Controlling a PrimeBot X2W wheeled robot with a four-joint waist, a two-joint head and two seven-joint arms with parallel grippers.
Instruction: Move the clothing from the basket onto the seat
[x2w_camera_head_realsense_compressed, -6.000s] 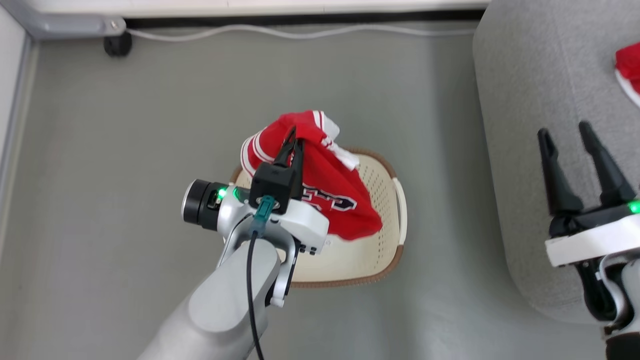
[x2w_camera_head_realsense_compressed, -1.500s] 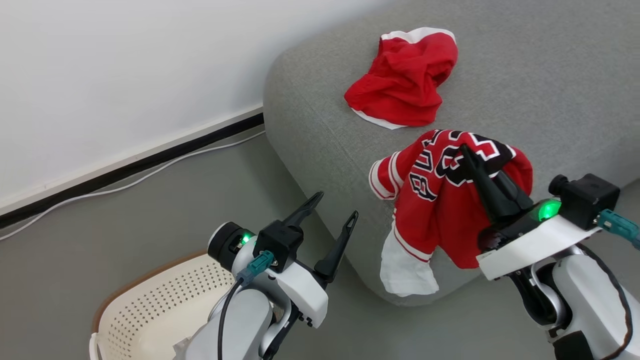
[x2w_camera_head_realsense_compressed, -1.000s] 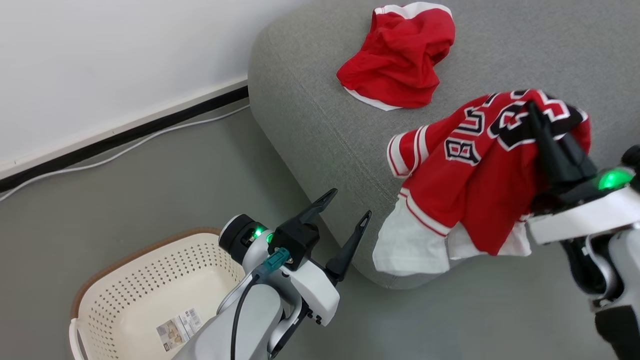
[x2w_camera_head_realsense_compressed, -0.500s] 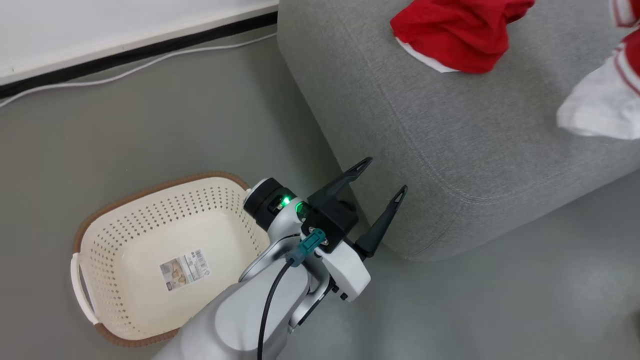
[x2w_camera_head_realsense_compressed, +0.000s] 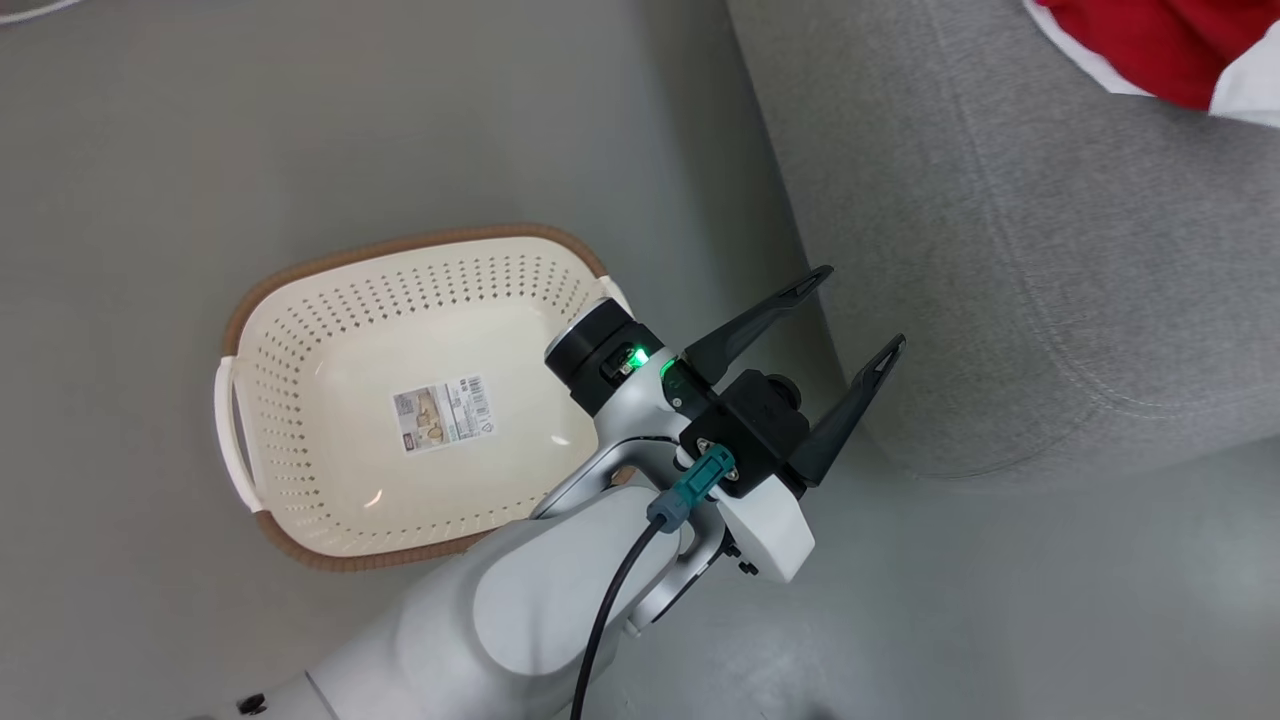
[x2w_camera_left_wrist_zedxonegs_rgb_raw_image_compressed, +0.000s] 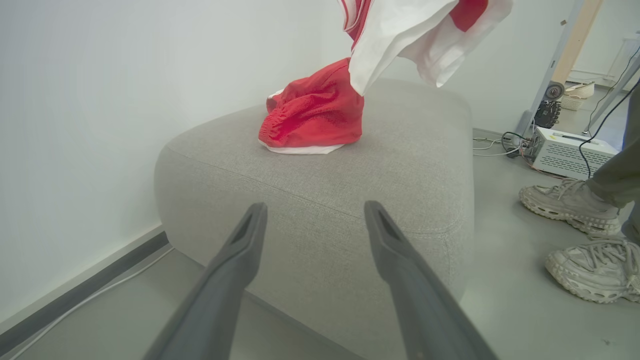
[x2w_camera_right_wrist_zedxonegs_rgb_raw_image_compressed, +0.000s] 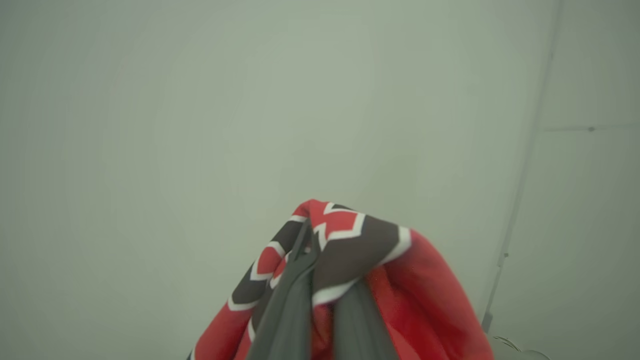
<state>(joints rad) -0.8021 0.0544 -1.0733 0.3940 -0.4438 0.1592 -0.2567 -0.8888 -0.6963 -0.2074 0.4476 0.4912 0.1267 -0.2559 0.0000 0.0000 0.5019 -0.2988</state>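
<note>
The cream basket (x2w_camera_head_realsense_compressed: 262, 420) stands on the floor with nothing in it but a label sticker (x2w_camera_head_realsense_compressed: 443, 413). My left gripper (x2w_camera_head_realsense_compressed: 865, 305) is open and holds nothing, between the basket and the corner of the grey seat (x2w_camera_head_realsense_compressed: 1050, 250). The left wrist view looks past that gripper (x2w_camera_left_wrist_zedxonegs_rgb_raw_image_compressed: 316, 207) at the seat (x2w_camera_left_wrist_zedxonegs_rgb_raw_image_compressed: 350, 200), where a crumpled red garment (x2w_camera_left_wrist_zedxonegs_rgb_raw_image_compressed: 315, 110) lies. Above it hangs the red and white jersey (x2w_camera_left_wrist_zedxonegs_rgb_raw_image_compressed: 400, 35), off the cushion. My right gripper (x2w_camera_right_wrist_zedxonegs_rgb_raw_image_compressed: 307, 240) is shut on the jersey (x2w_camera_right_wrist_zedxonegs_rgb_raw_image_compressed: 370, 250) at its black numerals. Red clothing (x2w_camera_head_realsense_compressed: 1150, 40) shows at the seat's far edge.
A person's two pale shoes (x2w_camera_left_wrist_zedxonegs_rgb_raw_image_compressed: 570, 205) stand on the floor right of the seat. A white box (x2w_camera_left_wrist_zedxonegs_rgb_raw_image_compressed: 565, 150) with cables sits behind them. A white wall runs along the seat's left side. Grey floor surrounds the basket.
The head camera has swung down toward the basket. My right gripper has carried the jersey up over the seat. The left gripper has opened.
</note>
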